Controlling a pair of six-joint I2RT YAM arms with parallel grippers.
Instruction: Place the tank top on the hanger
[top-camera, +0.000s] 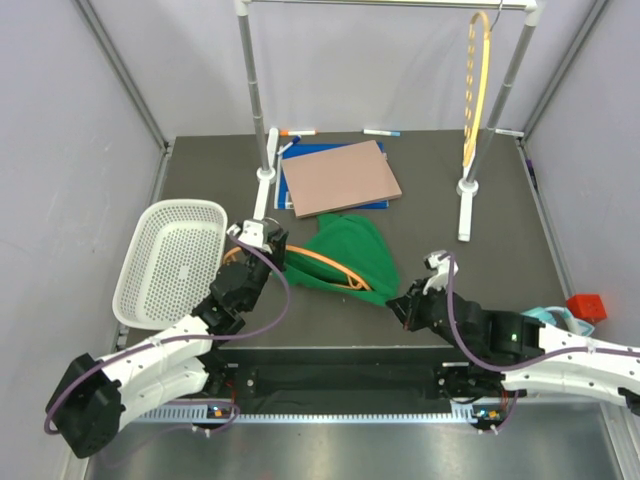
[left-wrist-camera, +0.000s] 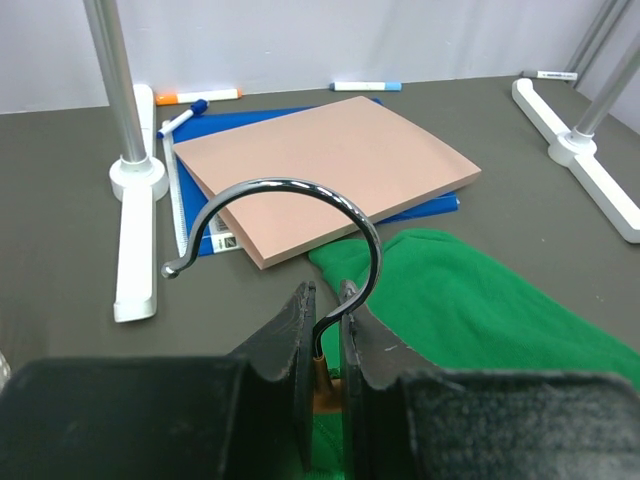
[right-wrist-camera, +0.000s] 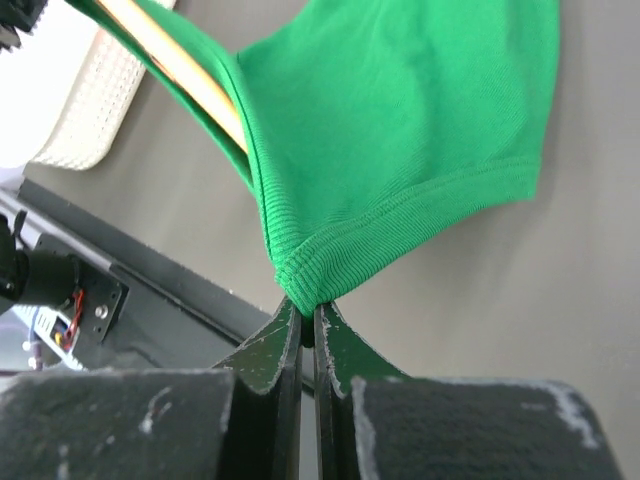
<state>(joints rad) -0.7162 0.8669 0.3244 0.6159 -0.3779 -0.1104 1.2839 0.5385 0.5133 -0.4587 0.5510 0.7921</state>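
Observation:
The green tank top (top-camera: 350, 255) lies bunched in the middle of the table, partly over the orange hanger (top-camera: 325, 267). My left gripper (top-camera: 277, 243) is shut on the hanger's neck just below its metal hook (left-wrist-camera: 290, 205), which curves up to the left in the left wrist view. The orange neck (left-wrist-camera: 328, 378) shows between the fingers. My right gripper (top-camera: 397, 303) is shut on the ribbed edge of the tank top (right-wrist-camera: 400, 130) at its near right corner. The hanger's orange arm (right-wrist-camera: 185, 70) runs inside the fabric.
A white mesh basket (top-camera: 170, 260) stands at the left. A brown board on a blue folder (top-camera: 340, 176) lies behind the tank top. A white rack (top-camera: 262, 120) holds a yellower hanger (top-camera: 477, 85). Markers (top-camera: 296, 133) lie at the back. A red block (top-camera: 586, 306) sits right.

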